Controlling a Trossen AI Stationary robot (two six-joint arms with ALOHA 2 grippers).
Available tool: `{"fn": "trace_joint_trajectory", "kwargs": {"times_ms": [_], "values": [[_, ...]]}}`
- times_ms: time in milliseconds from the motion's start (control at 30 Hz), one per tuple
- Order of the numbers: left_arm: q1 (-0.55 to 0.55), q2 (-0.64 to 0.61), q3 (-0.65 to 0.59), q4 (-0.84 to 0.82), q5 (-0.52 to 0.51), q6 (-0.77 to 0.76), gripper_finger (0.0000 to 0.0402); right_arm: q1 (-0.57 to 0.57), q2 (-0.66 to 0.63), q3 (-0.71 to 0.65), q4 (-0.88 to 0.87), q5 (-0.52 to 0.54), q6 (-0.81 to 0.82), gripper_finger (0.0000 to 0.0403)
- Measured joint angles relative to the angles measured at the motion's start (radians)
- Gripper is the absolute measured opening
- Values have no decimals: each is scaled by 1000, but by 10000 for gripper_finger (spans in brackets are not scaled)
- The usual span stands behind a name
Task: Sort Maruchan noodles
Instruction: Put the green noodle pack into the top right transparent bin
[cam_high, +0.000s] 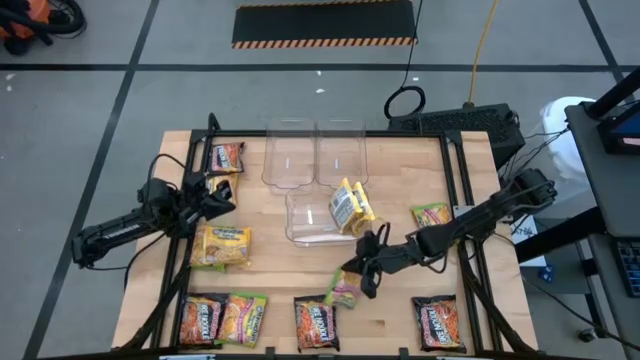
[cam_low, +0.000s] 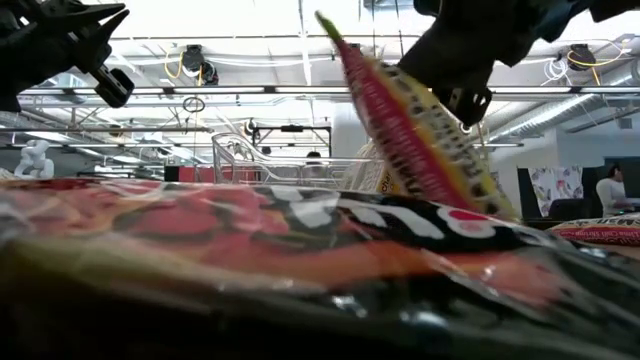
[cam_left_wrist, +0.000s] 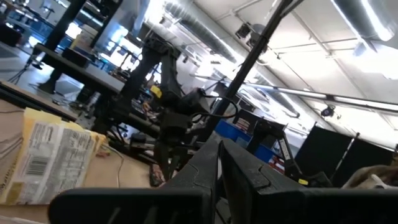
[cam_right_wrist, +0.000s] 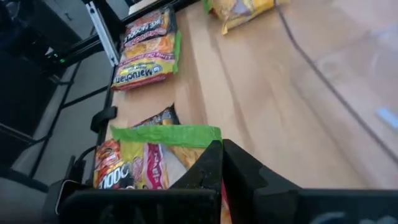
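Nearest me, along the front edge of the table (cam_high: 400, 320), I count four noodle packets still unsorted: two at the front left (cam_high: 222, 318), one in the middle (cam_high: 315, 323), one at the right (cam_high: 437, 322). Just behind them my right gripper (cam_high: 362, 270) is clenched on a lime-green packet (cam_high: 345, 287), lifted off the wood. Farther back, one clear bin (cam_high: 310, 215) holds a couple of yellow packets (cam_high: 351, 206); two bins (cam_high: 315, 155) behind look bare. My left gripper (cam_high: 222, 195) hovers nearly closed, holding nothing. Most remains.
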Motion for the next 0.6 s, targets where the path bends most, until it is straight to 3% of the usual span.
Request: {"fn": "trace_joint_trajectory", "kwargs": {"times_ms": [300, 600], "values": [[0, 0, 0, -1, -38, 0, 26, 3, -48, 0, -1, 23, -88, 0], [0, 0, 0, -1, -56, 0, 26, 3, -134, 0, 0, 122, -192, 0]]}}
